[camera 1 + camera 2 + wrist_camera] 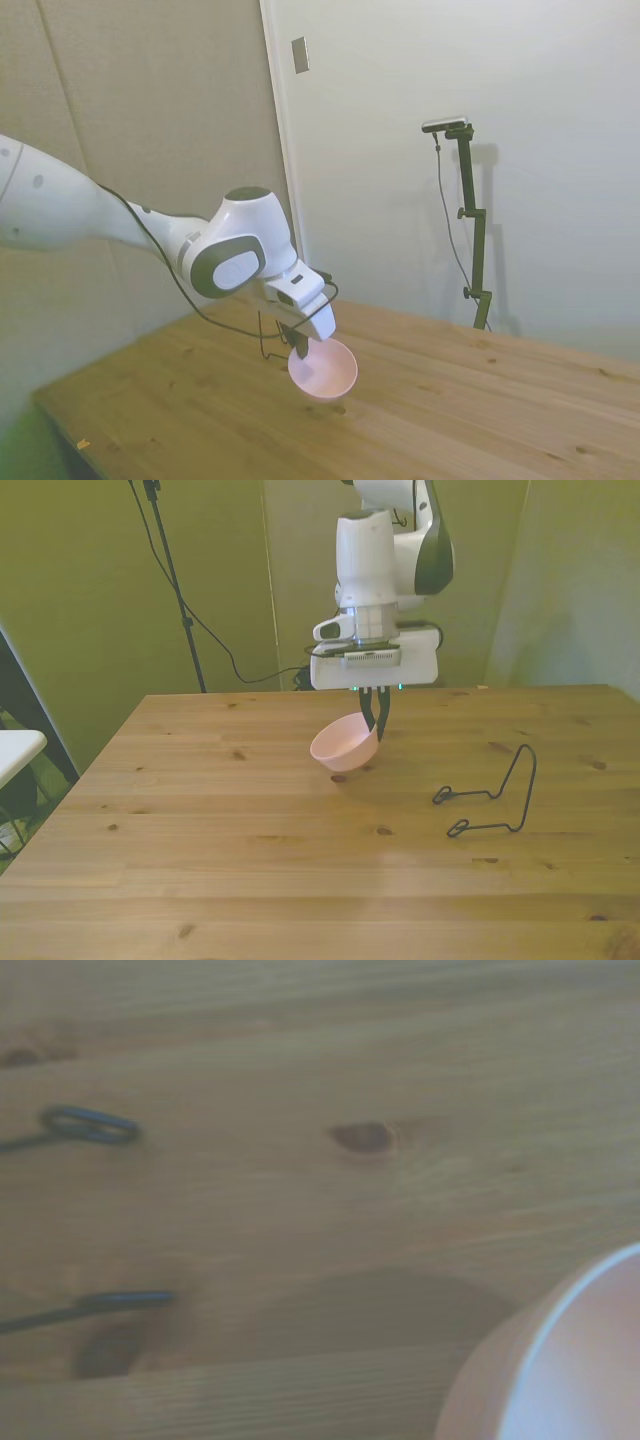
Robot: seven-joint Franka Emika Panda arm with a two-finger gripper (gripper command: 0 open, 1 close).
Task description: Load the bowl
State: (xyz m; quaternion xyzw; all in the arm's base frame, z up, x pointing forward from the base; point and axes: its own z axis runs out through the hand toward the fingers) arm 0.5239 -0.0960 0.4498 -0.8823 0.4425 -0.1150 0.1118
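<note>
Front view: the gripper point(376, 718) pinches the rim of the bowl point(344, 744), fingers closed on it, holding it tilted just above the table point(200, 830). The wire stand point(495, 790) lies well apart. Wrist view is blurred; only the bowl's edge and parts of the wire stand show.

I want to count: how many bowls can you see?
1. The pink bowl hangs tilted above the table, held at its rim by the gripper, beside the wire stand.
</note>
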